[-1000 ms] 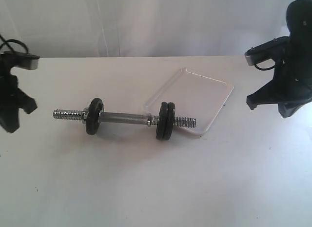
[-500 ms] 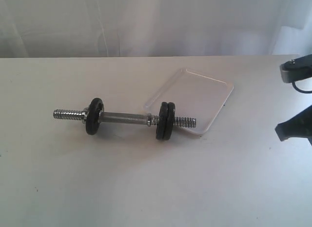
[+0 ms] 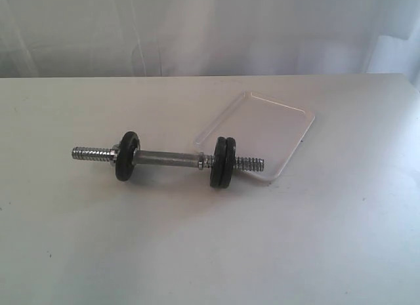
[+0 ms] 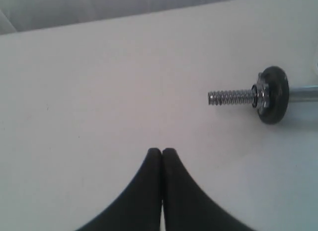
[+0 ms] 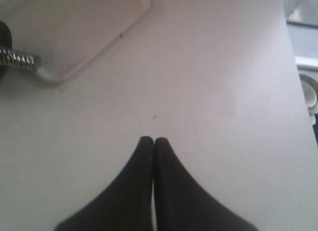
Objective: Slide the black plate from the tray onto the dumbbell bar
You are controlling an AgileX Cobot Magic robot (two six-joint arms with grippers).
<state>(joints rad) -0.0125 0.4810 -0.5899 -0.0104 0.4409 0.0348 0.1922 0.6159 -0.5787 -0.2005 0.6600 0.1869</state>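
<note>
The dumbbell bar (image 3: 170, 160) lies on the white table, its right threaded end over the near corner of the tray (image 3: 275, 124). One black plate (image 3: 126, 155) sits on the bar's left part and two more (image 3: 222, 162) sit side by side on its right part. No disc lies in the tray. Neither gripper shows in the exterior view. My left gripper (image 4: 162, 150) is shut and empty, well short of the bar's threaded end (image 4: 231, 97) and its disc (image 4: 272, 95). My right gripper (image 5: 153, 139) is shut and empty, apart from the tray (image 5: 84, 27) and the bar tip (image 5: 17, 58).
A pale curtain hangs behind the table. The table's right edge (image 5: 293, 67) shows in the right wrist view, with white and grey objects (image 5: 308, 92) beyond it.
Both arms have drawn out of the exterior view, the left one first, then the right one off to the right. The dumbbell and the tray have not moved.
</note>
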